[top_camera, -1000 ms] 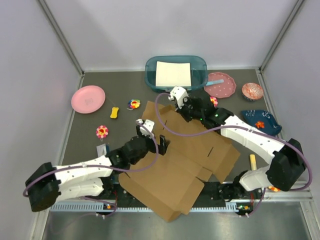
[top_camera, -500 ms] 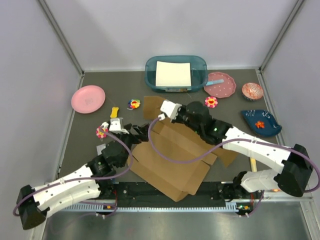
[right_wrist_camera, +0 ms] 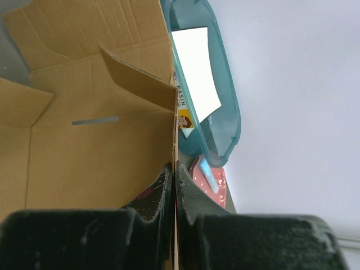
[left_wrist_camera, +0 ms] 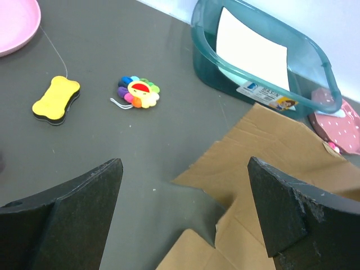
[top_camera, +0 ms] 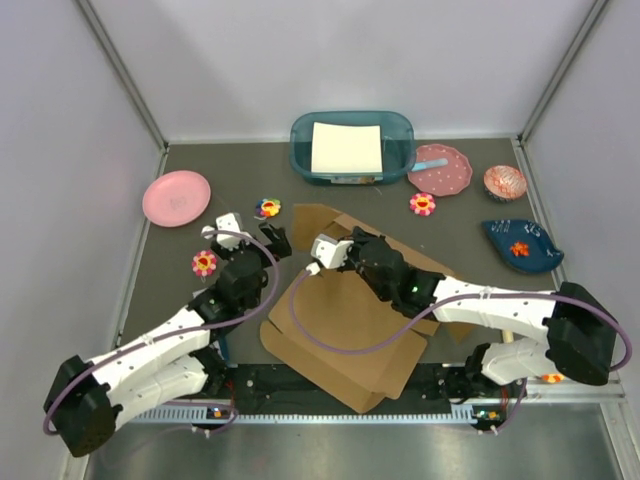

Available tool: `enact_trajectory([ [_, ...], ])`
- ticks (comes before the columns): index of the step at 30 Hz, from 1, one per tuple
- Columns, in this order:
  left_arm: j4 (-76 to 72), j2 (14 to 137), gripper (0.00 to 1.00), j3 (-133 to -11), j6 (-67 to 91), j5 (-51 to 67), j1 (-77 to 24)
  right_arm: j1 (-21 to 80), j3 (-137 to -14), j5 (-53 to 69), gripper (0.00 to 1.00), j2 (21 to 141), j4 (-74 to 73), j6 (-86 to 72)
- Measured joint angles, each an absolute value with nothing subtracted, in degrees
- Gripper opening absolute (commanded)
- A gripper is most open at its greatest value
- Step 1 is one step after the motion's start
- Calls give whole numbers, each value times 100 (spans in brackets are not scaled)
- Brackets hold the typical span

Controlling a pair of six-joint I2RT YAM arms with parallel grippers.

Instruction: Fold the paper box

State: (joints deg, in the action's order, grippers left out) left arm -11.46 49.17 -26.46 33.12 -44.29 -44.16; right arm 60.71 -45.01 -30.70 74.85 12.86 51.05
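One cardboard box (top_camera: 345, 320) lies part-folded just in front of the bin (top_camera: 398, 125). My right gripper (right_wrist_camera: 174, 169) pinches its raised flap on the bin side; my left gripper (left_wrist_camera: 184, 164) hangs wide open, empty. I should swing that flap along its crease, left pressing the base flat.

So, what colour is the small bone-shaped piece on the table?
The bone-shaped piece is yellow on top with a black underside; the left wrist view shows it best.

Paper box (top_camera: 350, 320): 1; teal bin (top_camera: 402, 140): 1; pink plates (top_camera: 176, 197) (top_camera: 440, 170): 2.
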Motion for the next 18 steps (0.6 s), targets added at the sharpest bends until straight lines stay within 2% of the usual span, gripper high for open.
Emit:
enact_trajectory([
  [6,-1669,5463,99,-2689,3258,-3894,-3822,6147,-4322,-3326,0,7446,1509,5085],
  [18,-3833,6871,99,-2460,2716,-1382,-2897,6215,-4174,-3363,0,7172,1503,4779],
])
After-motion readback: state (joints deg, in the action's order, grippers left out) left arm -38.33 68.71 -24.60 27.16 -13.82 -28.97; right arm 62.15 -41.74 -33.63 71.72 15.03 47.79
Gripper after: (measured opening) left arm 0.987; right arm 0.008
